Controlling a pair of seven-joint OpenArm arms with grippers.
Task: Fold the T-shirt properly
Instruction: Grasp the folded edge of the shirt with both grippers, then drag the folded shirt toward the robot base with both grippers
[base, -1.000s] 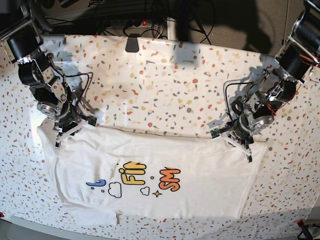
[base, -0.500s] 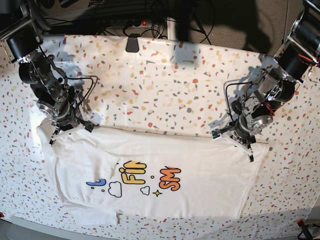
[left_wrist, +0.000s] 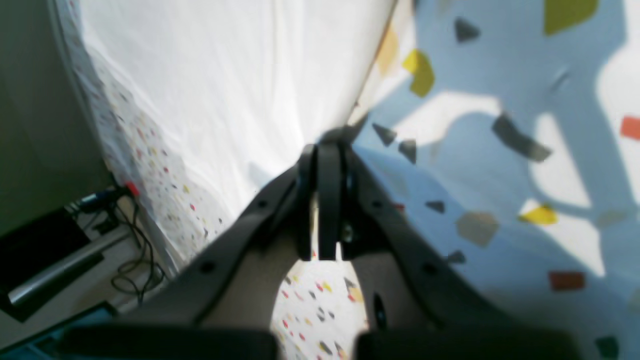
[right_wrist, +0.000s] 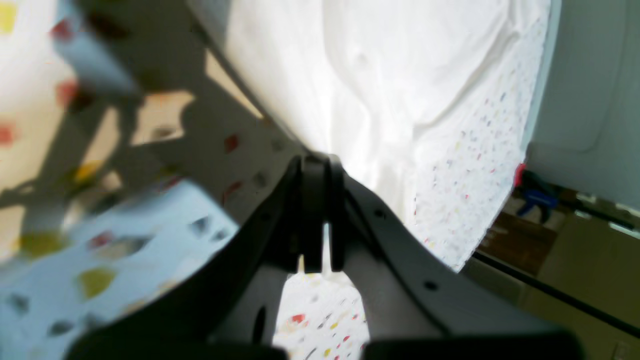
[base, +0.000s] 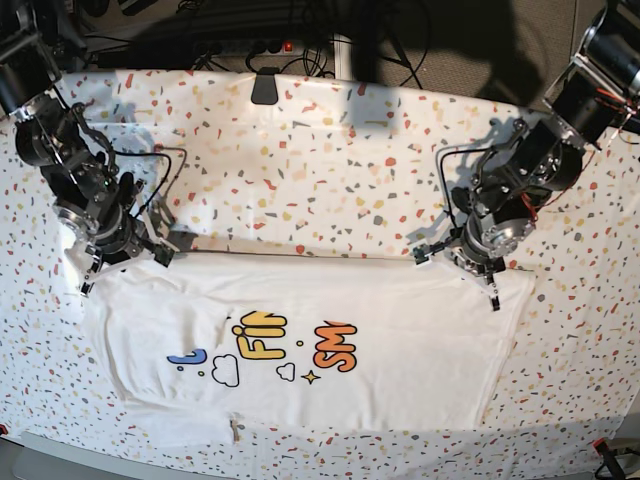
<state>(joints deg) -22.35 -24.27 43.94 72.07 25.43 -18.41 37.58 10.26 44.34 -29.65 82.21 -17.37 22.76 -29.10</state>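
Observation:
The white T-shirt (base: 390, 330) lies folded across the front of the speckled table (base: 330, 170), with part of its colourful print (base: 262, 343) facing up. My left gripper (base: 478, 266) is shut on the shirt's far edge at the right of the base view. In the left wrist view the left gripper (left_wrist: 327, 150) has its tips pressed together where the white cloth (left_wrist: 210, 75) ends. My right gripper (base: 122, 252) is shut on the far edge at the left. In the right wrist view the right gripper (right_wrist: 315, 161) pinches the rim of the white cloth (right_wrist: 400, 75).
A black clip (base: 265, 88) sits at the table's back edge, with cables behind it. A red clamp (base: 600, 445) marks the front right corner. The shirt's near hem lies close to the table's front edge.
The right gripper has closed on the shirt's far edge. Both arms have drawn back a little, and the shirt with its print has slid very slightly away from the front edge.

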